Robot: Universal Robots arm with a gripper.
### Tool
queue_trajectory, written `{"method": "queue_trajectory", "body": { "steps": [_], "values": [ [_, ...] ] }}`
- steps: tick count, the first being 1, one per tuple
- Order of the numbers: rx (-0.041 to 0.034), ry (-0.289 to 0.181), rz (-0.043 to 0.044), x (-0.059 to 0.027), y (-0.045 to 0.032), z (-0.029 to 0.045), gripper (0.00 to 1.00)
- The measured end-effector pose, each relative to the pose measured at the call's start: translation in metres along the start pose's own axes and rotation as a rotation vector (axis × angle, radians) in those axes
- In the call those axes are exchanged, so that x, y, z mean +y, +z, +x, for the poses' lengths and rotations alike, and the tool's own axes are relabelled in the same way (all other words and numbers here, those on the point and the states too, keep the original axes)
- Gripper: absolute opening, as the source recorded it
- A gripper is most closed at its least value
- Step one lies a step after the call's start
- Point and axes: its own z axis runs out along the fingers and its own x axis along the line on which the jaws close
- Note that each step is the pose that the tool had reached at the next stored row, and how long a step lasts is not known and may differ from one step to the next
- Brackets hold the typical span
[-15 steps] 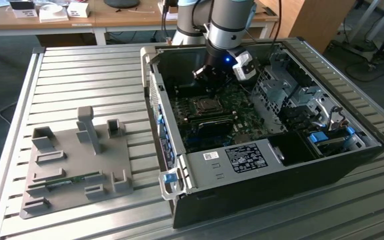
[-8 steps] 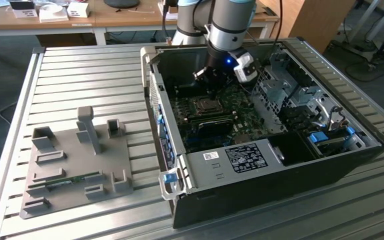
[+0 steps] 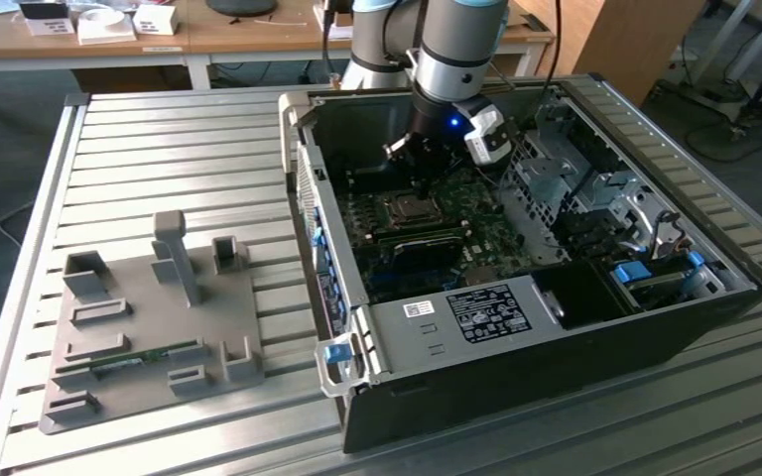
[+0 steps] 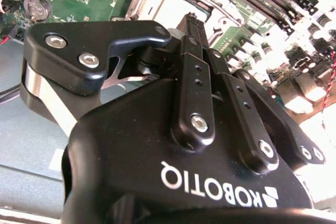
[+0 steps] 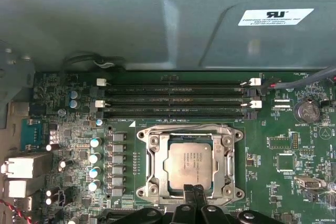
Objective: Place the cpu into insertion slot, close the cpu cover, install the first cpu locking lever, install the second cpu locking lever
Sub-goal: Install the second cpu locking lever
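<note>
The cpu lies flat in the socket on the motherboard, framed by the cover. The end effector hangs just above the cpu's edge, fingers pressed together, holding nothing, inside the case on the tabletop.

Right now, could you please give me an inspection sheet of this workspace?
Surface: slatted metal table, bearing an open computer case.
Job's things: cpu lies in its socket on the green motherboard; cpu cover lies flat around it.
Clutter: grey fixture block with a memory stick.
Grippers: gripper at the socket's edge, jaws together.
Cables: red wires beside the board.
Surroundings: wooden desk behind.
</note>
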Motion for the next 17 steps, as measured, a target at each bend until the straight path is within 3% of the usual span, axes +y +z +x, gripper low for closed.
{"method": "queue_trajectory", "body": {
  "steps": [17],
  "values": [
    [0.0008, 0.0, 0.0007, 0.0002, -0.0041, -0.0002, 0.11]
  ]
}}
